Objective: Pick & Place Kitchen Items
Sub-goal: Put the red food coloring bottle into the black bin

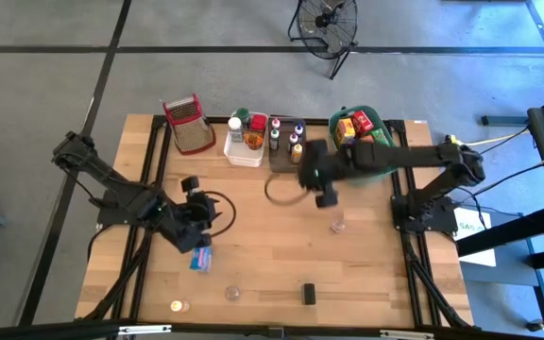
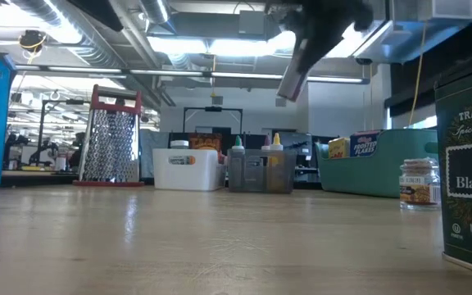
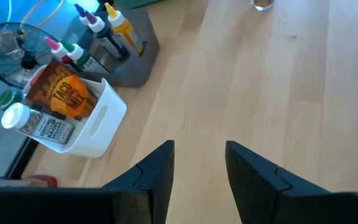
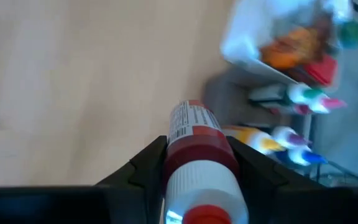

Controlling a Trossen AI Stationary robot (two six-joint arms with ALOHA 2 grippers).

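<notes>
Red-labelled bottle (image 4: 194,149) pinched in right claw (image 4: 197,163), its wrist view and the low view show it, left claw (image 3: 199,163) spread, empty.

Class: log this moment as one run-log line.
right end effector: shut on bottle, near grey bin | left end effector: open, empty

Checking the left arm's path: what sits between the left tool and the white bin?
Nothing: in the left wrist view, bare wood runs from the open left tool to the white bin. The high view agrees.
</notes>
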